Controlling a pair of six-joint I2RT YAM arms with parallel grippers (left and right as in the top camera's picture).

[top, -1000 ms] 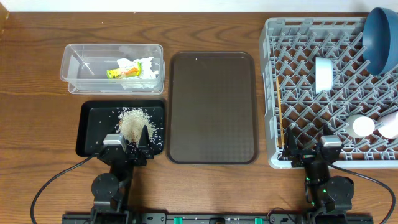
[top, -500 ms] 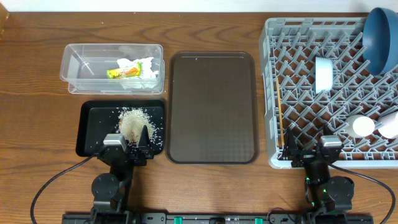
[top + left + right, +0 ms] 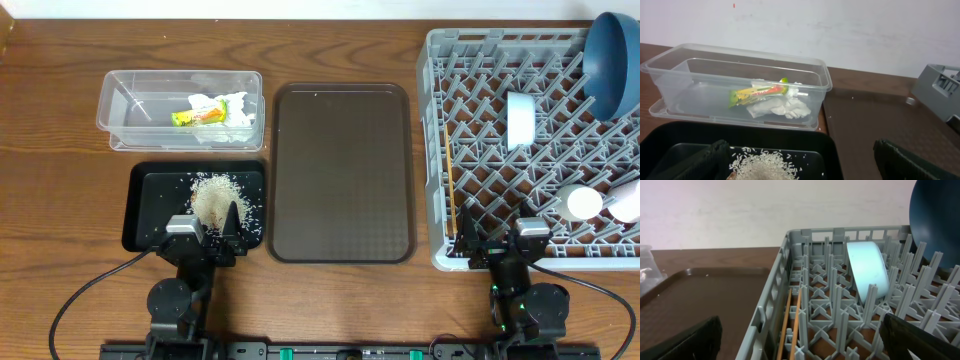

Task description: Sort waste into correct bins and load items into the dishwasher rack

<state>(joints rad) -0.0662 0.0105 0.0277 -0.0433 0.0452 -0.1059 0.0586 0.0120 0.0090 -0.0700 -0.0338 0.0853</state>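
Observation:
The clear tub [image 3: 135, 105] holds the crumpled white napkin [image 3: 238, 112] and the yellow-green wrapper [image 3: 197, 116]; both also show as napkin [image 3: 781, 107] and wrapper [image 3: 757, 92]. White rice [image 3: 214, 194] lies piled in the black tray [image 3: 150, 205]. My left gripper [image 3: 212, 226] hovers open over that tray's front edge, its fingers [image 3: 702, 161] either side of the rice [image 3: 766, 164]. The grey rack [image 3: 470, 60] carries the dark blue plate [image 3: 612, 60], light blue bowl [image 3: 520, 120], two pale cups [image 3: 581, 203] and chopsticks [image 3: 451, 190]. My right gripper [image 3: 498, 240] stands open at the rack's front edge, empty.
A large brown serving tray [image 3: 342, 172] lies between the bins and the rack. Cables curve outward from both grippers' wrists. The bowl [image 3: 867, 267] stands on edge among the rack's pegs [image 3: 836, 305], with the chopsticks [image 3: 792, 322] along the left wall.

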